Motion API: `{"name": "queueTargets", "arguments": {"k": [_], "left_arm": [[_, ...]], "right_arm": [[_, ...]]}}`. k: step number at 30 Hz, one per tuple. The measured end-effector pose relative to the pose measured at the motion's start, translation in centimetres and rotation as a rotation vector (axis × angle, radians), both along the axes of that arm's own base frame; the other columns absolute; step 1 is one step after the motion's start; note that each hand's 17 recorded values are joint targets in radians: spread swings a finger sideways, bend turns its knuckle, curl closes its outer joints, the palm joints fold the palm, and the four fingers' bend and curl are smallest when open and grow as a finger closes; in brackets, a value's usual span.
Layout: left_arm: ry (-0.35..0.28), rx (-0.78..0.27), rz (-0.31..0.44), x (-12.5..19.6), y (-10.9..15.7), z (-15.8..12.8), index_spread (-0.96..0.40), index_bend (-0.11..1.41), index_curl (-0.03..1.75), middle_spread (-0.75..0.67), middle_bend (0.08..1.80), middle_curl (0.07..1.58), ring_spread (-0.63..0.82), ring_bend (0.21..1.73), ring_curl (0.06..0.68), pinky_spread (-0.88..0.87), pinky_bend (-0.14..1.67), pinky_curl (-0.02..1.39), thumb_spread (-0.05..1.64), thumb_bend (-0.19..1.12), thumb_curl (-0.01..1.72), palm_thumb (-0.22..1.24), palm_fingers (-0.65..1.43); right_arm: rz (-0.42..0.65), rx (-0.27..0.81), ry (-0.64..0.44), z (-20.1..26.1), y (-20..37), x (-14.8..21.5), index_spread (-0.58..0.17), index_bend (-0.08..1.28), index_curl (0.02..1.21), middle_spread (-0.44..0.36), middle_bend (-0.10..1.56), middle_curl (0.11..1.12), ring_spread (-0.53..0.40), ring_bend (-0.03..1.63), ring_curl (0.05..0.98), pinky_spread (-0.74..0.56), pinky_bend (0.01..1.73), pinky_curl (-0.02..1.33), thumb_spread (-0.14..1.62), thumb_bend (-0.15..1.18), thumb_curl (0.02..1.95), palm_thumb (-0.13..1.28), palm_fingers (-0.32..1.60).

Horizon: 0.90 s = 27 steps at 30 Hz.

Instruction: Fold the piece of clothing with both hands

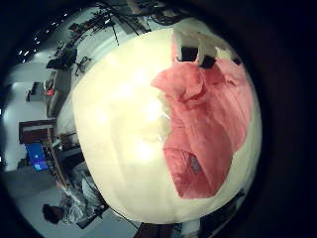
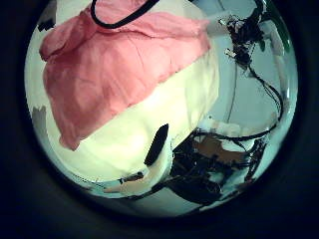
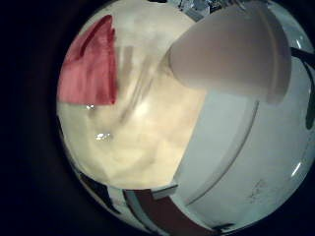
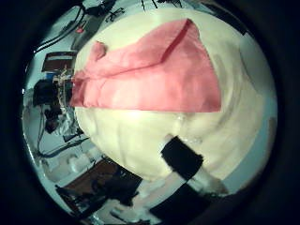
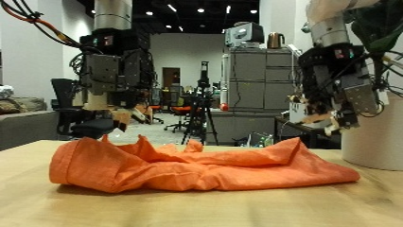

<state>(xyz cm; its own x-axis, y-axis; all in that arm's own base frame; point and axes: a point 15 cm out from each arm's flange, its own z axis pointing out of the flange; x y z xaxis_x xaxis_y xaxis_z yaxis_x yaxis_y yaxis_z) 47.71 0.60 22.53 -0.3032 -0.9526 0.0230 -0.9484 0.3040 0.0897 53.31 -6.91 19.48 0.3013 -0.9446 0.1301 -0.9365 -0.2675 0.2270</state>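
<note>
On the pale wooden table (image 5: 189, 210) lies one piece of clothing, a crumpled orange-pink cloth garment (image 5: 196, 163), spread in a long low heap with wrinkled ridges along its top. A white container also stands on the table. Two robot arms hang down from above, one at each end of the garment, and neither touches it.

The left hand (image 5: 116, 71), black and white, hangs above the garment's end at about ten o'clock from the heap's middle, clear of the cloth. Its fingers point downward and look loosely relaxed, holding nothing. The right hand (image 5: 338, 85) hangs at about two o'clock from the heap's middle, above the other end, also apart from the cloth; its fingers (image 5: 330, 112) droop with a slight bend and grip nothing.

The left little finger side palm view shows the garment (image 1: 203, 114) lying on the round pale tabletop (image 1: 109, 129) with the left hand's own fingers above its far edge. The left thumb side palm view shows the cloth (image 2: 120, 65) filling much of the tabletop. The right thumb side palm view shows it (image 4: 150, 70) flat and roughly triangular. The right little finger side palm view catches only a strip of it (image 3: 89, 64).

No writing can be read on the garment.
</note>
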Motion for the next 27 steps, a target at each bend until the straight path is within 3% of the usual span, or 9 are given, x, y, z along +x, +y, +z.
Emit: {"name": "queueTargets", "arguments": {"k": [5, 10, 19, 25, 27], "left_arm": [[0.001, 0.005, -0.003, -0.2, -1.0, 0.2, 0.03, 0.17, 0.43, 0.13, 0.19, 0.4, 0.28, 0.56, 0.272, 0.23, 0.37, 0.41, 1.09, -0.02, 0.27, 0.2, 0.06], [0.007, 0.008, -0.004, -0.5, -1.1, 0.3, 0.03, 0.17, 0.4, 0.13, 0.19, 0.38, 0.28, 0.55, 0.264, 0.24, 0.36, 0.4, 1.08, -0.02, 0.27, 0.2, 0.07], [0.01, 0.008, 0.001, -0.9, -1.2, 0.2, 0.03, 0.17, 0.37, 0.14, 0.19, 0.37, 0.3, 0.54, 0.25, 0.25, 0.34, 0.37, 1.08, -0.02, 0.28, 0.2, 0.08], [0.003, 0.008, 0.002, -1.0, -1.1, 0.7, 0.03, 0.17, 0.36, 0.14, 0.19, 0.36, 0.3, 0.54, 0.245, 0.25, 0.34, 0.37, 1.08, -0.02, 0.28, 0.2, 0.09], [0.001, 0.008, 0.002, -1.0, -1.1, 0.8, 0.03, 0.17, 0.35, 0.14, 0.19, 0.36, 0.3, 0.53, 0.243, 0.25, 0.34, 0.36, 1.08, -0.02, 0.28, 0.2, 0.09]], "right_arm": [[0.023, -0.036, 0.082, -4.2, -0.7, -0.5, -0.39, 0.16, 0.34, -0.093, 0.2, 0.33, 0.179, 0.28, 0.221, 0.3, 0.34, 0.33, 1.07, -0.04, 0.25, 0.4, 0.0], [0.046, -0.051, 0.103, -5.5, -0.3, -0.3, -0.378, 0.16, 0.31, -0.073, 0.19, 0.33, 0.187, 0.28, 0.228, 0.31, 0.34, 0.33, 0.99, -0.03, 0.26, 0.36, 0.0], [0.084, -0.087, 0.122, -7.2, 0.1, 1.1, -0.352, 0.16, 0.29, -0.07, 0.2, 0.32, 0.17, 0.3, 0.24, 0.31, 0.35, 0.33, 0.95, -0.01, 0.3, 0.48, 0.07], [0.082, -0.089, 0.115, -7.0, 0.0, 1.4, -0.328, 0.18, 0.29, -0.097, 0.28, 0.35, 0.059, 0.36, 0.251, 0.24, 0.28, 0.3, 0.94, -0.01, 0.32, 0.58, 0.28], [0.084, -0.089, 0.098, -6.5, -0.1, 1.7, -0.342, 0.19, 0.31, -0.127, 0.35, 0.37, -0.027, 0.41, 0.258, 0.14, 0.23, 0.28, 0.93, -0.02, 0.33, 0.63, 0.44]]}}
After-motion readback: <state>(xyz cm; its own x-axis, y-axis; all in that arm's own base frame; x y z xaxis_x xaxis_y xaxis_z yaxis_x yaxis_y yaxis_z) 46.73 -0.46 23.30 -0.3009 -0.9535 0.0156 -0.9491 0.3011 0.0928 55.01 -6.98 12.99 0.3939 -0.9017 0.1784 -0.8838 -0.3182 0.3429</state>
